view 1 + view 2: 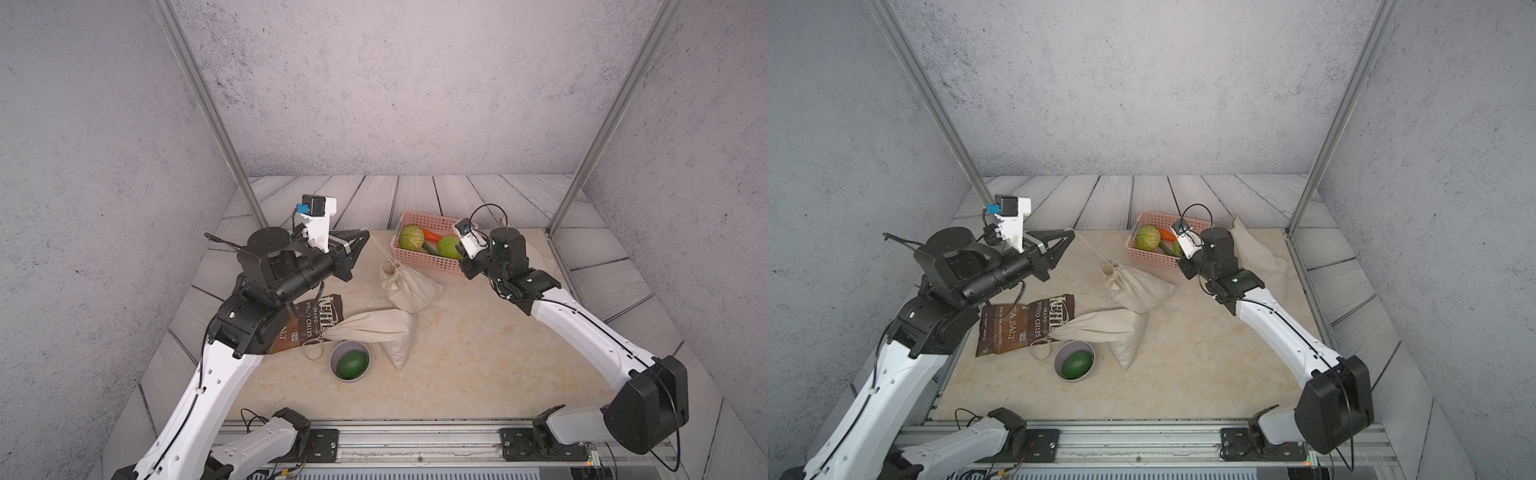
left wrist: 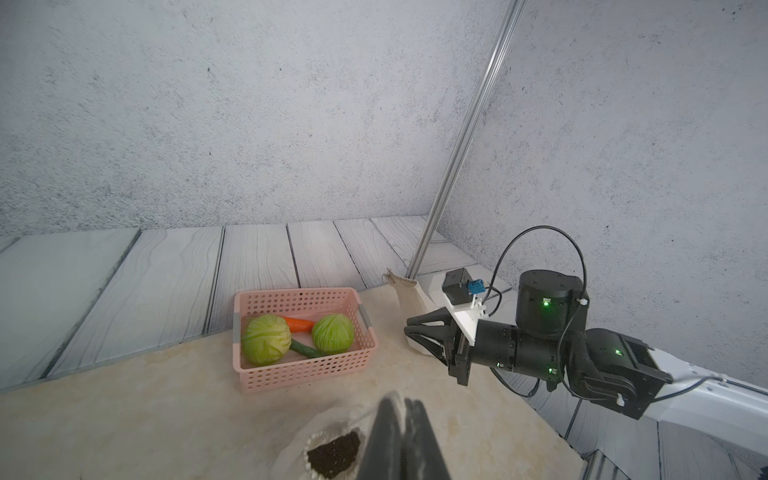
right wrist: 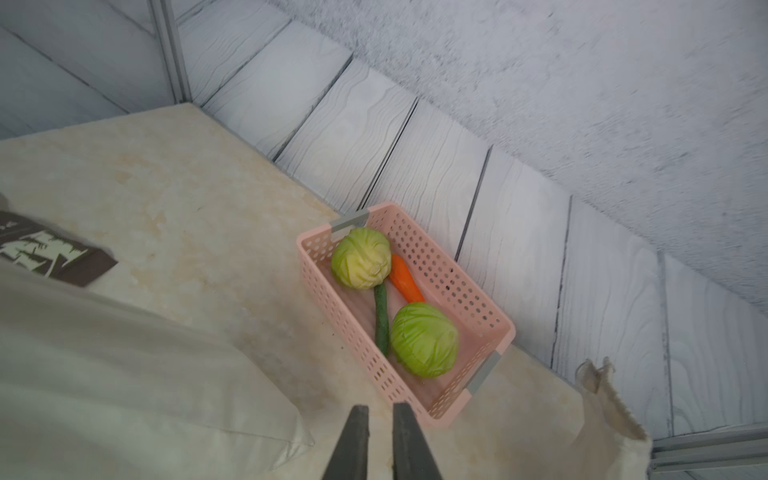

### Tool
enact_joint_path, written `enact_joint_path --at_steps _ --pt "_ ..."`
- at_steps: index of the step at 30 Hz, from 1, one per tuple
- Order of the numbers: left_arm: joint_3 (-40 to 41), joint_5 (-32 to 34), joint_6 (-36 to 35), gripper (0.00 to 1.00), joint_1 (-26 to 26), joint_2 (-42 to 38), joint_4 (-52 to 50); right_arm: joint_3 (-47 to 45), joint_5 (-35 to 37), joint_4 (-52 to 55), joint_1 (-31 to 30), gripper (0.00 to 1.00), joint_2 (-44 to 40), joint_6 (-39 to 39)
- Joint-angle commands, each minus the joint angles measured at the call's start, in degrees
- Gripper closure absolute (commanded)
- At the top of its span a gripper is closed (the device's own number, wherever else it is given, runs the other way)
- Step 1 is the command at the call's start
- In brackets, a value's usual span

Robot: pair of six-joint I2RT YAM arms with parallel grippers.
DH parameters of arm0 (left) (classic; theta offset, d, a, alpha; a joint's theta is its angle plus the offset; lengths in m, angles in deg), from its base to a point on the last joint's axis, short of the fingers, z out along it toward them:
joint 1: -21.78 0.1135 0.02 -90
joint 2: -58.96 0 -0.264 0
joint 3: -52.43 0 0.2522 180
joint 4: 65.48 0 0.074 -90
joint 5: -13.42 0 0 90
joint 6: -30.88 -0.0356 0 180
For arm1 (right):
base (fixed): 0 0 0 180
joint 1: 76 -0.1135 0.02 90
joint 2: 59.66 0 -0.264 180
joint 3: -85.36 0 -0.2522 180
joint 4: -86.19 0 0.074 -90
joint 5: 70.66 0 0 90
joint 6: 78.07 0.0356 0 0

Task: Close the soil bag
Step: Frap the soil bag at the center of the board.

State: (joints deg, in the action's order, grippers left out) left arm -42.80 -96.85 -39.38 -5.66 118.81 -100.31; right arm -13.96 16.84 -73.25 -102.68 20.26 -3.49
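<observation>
On the tabletop (image 1: 478, 365), the soil bag (image 1: 411, 291) sat near the centre, its open mouth pointing to 11 o'clock. At its 3 o'clock, the right end effector (image 2: 407, 325) hung slightly spread, gripping nothing. At 11 o'clock, the left end effector (image 1: 365, 235) was pressed together, pinching the taut drawstring (image 1: 380, 250).

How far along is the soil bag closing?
Done: left gripper jaws are shut on the drawstring, which runs taut to the soil bag. In hand: cinching; the mouth looks gathered but open, soil showing in the left wrist view. Left: pull it fully shut. Right gripper holds nothing, by the basket.
</observation>
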Motion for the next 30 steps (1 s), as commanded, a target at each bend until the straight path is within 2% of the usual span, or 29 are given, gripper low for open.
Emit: enact_joint_path --at_steps 1,6,9,13,21,26,30 --pt "2.7 -2.3 1.8 1.0 0.5 2.4 2.5 -2.9 -7.6 1.2 -0.9 0.79 0.6 2.9" --pt "2.8 -4.5 3.3 1.0 0.5 3.9 4.0 -2.0 -11.7 -0.8 -4.5 0.58 -2.9 7.5" --pt "1.1 -5.0 3.3 1.0 0.5 4.0 4.0 -1.1 -13.8 -3.2 -6.0 0.5 -5.1 12.7" --pt "-0.7 -6.1 3.8 1.0 0.4 3.8 4.2 1.3 -12.4 -5.9 -9.6 0.4 -6.3 17.8" --pt "-2.5 -8.3 4.8 1.0 0.4 4.2 4.9 8.3 -2.4 -1.7 -16.5 0.36 -1.4 16.1" --pt "-3.0 -8.4 4.8 1.0 0.3 4.2 4.8 10.8 -2.3 -1.4 -18.3 0.36 0.5 15.3" --pt "-3.4 -8.8 4.9 1.0 0.3 4.6 5.0 13.5 0.5 0.5 -19.9 0.36 2.2 13.7"
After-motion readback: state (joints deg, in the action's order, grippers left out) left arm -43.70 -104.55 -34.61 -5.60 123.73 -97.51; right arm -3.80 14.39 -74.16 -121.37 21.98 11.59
